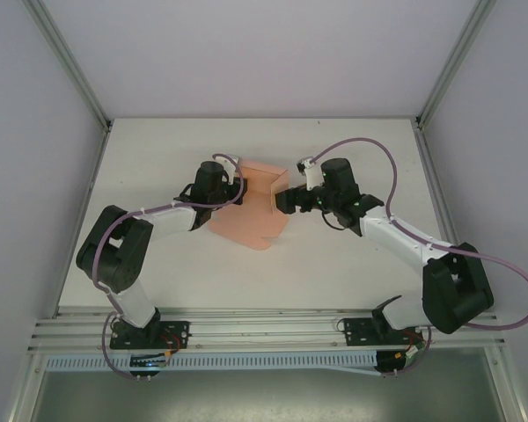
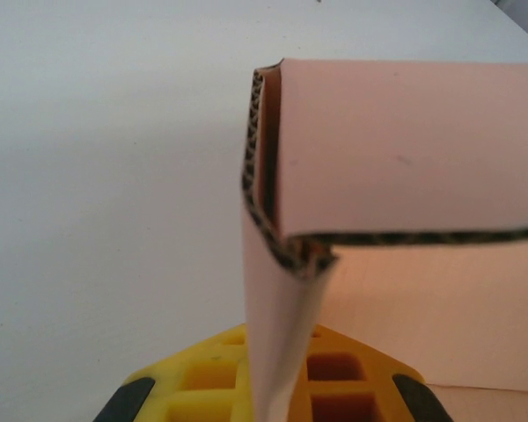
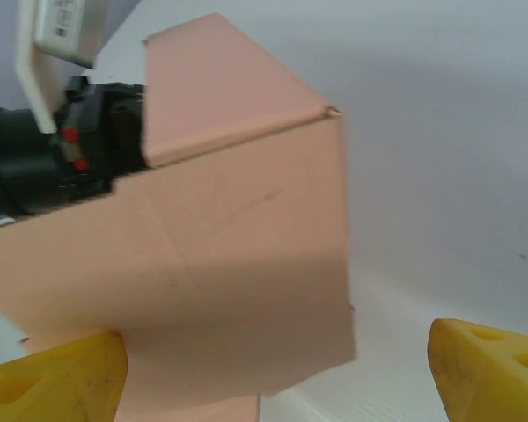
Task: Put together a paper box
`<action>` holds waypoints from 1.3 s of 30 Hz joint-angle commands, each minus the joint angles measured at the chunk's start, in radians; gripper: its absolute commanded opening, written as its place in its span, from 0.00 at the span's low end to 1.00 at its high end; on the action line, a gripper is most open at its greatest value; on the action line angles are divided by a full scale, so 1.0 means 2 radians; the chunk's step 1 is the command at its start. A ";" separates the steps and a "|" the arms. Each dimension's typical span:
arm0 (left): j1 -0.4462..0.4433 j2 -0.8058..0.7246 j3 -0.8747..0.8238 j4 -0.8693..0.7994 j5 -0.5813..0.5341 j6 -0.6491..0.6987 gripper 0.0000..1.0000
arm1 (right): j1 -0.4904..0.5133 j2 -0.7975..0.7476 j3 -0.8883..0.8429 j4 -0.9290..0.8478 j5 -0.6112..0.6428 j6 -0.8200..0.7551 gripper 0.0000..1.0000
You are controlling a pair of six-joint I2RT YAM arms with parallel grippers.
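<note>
The paper box [image 1: 251,215] is a salmon-pink sheet of corrugated cardboard, partly folded, lying mid-table with its back and side panels raised. My left gripper [image 1: 236,190] reaches in from the left, and its yellow fingers [image 2: 202,378] are shut on a thin upright flap of the paper box [image 2: 405,149]. A folded panel runs off to the right above them. From the right, my right gripper [image 1: 286,199] stands open at the raised side panel. Its fingers [image 3: 53,378] are spread wide; the paper box [image 3: 238,264] panel lies by the left one, well apart from the right one.
The white table [image 1: 158,272] is enclosed by pale walls with metal corner posts [image 1: 70,61]. An aluminium rail [image 1: 264,330] runs along the near edge by both arm bases. The left arm's black wrist [image 3: 62,158] shows behind the panel.
</note>
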 commanded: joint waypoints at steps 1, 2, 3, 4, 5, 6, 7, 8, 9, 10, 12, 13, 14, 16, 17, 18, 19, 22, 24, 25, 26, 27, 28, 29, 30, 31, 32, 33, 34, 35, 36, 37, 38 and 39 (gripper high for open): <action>-0.006 -0.009 -0.004 0.019 0.004 0.009 0.00 | 0.005 -0.013 0.006 0.016 -0.036 0.006 0.89; -0.005 -0.009 -0.004 0.021 0.008 0.009 0.00 | 0.005 -0.011 0.005 0.012 -0.032 0.007 0.88; -0.005 -0.009 -0.005 0.023 0.012 0.009 0.00 | 0.006 -0.010 0.005 0.009 -0.023 0.006 0.88; -0.005 -0.023 -0.005 0.025 0.017 0.008 0.00 | 0.006 -0.007 0.006 0.005 -0.012 0.007 0.88; -0.005 -0.026 -0.003 0.025 0.019 0.009 0.00 | 0.006 -0.003 0.008 0.000 -0.001 0.005 0.88; -0.007 -0.028 -0.005 0.023 0.019 0.009 0.00 | 0.006 0.002 0.011 -0.004 0.006 0.004 0.88; -0.005 -0.030 -0.003 0.021 0.019 0.009 0.00 | 0.007 0.008 0.014 -0.005 0.010 0.004 0.88; -0.005 -0.031 -0.002 0.016 0.016 0.007 0.00 | 0.009 0.013 0.015 -0.003 0.016 0.005 0.88; -0.005 -0.031 0.002 0.010 0.013 0.004 0.00 | 0.012 0.018 0.016 0.001 0.020 0.005 0.87; -0.006 -0.031 0.004 0.005 0.013 0.002 0.00 | 0.016 0.023 0.018 0.005 0.032 0.005 0.87; -0.007 -0.032 0.005 0.001 0.015 0.000 0.00 | 0.025 0.037 0.030 0.000 0.064 0.004 0.85; -0.007 -0.034 0.004 0.002 0.015 -0.001 0.00 | 0.030 0.045 0.039 -0.009 0.087 0.004 0.83; -0.007 -0.036 0.004 0.001 0.015 -0.001 0.00 | 0.033 0.052 0.045 -0.016 0.106 0.004 0.82; -0.008 -0.039 0.002 -0.003 0.011 0.001 0.00 | 0.039 0.062 0.053 -0.023 0.142 0.003 0.78; -0.008 -0.041 0.002 -0.003 0.008 0.002 0.00 | 0.042 0.066 0.055 -0.024 0.157 0.005 0.78; -0.008 -0.043 0.002 -0.004 0.004 0.001 0.00 | 0.043 0.069 0.055 -0.024 0.170 0.010 0.76; -0.008 -0.045 0.000 -0.006 0.000 -0.002 0.00 | 0.046 0.073 0.057 -0.022 0.179 0.014 0.75; -0.008 -0.047 -0.001 -0.009 -0.015 -0.007 0.00 | 0.052 0.084 0.056 -0.018 0.170 0.018 0.72; -0.008 -0.048 0.000 -0.013 -0.029 -0.009 0.00 | 0.058 0.086 0.055 -0.020 0.166 0.016 0.71; -0.008 -0.049 -0.002 -0.015 -0.035 -0.010 0.00 | 0.060 0.088 0.053 -0.022 0.166 0.017 0.71; -0.008 -0.051 -0.004 -0.011 -0.034 -0.009 0.00 | 0.061 0.089 0.052 -0.027 0.167 0.021 0.71; -0.008 -0.054 -0.009 -0.002 -0.029 -0.008 0.00 | 0.061 0.091 0.051 -0.029 0.167 0.024 0.71; -0.008 -0.056 -0.016 0.011 -0.019 -0.004 0.00 | 0.060 0.094 0.048 -0.028 0.167 0.026 0.70; -0.008 -0.057 -0.024 0.027 -0.008 0.002 0.00 | 0.060 0.097 0.044 -0.022 0.168 0.027 0.70; -0.008 -0.058 -0.029 0.040 0.001 0.008 0.00 | 0.060 0.101 0.040 -0.014 0.169 0.026 0.68; -0.008 -0.057 -0.030 0.043 0.012 0.016 0.00 | 0.060 0.102 0.035 -0.004 0.174 0.026 0.67; -0.008 -0.057 -0.031 0.045 0.023 0.027 0.00 | 0.061 0.103 0.031 0.009 0.177 0.025 0.65; -0.009 -0.057 -0.033 0.048 0.029 0.034 0.00 | 0.060 0.104 0.028 0.022 0.179 0.022 0.62; -0.011 -0.057 -0.034 0.050 0.037 0.039 0.00 | 0.060 0.106 0.029 0.029 0.178 0.017 0.62; -0.012 -0.058 -0.038 0.058 0.048 0.044 0.00 | 0.060 0.110 0.032 0.033 0.176 0.012 0.62; -0.013 -0.060 -0.042 0.067 0.057 0.044 0.00 | 0.060 0.115 0.037 0.036 0.177 0.006 0.62; -0.014 -0.060 -0.043 0.073 0.065 0.043 0.00 | 0.060 0.121 0.041 0.039 0.178 0.001 0.62; -0.014 -0.060 -0.044 0.076 0.073 0.043 0.00 | 0.060 0.127 0.045 0.041 0.182 -0.004 0.61; -0.014 -0.059 -0.043 0.079 0.078 0.042 0.00 | 0.059 0.133 0.047 0.045 0.192 -0.005 0.57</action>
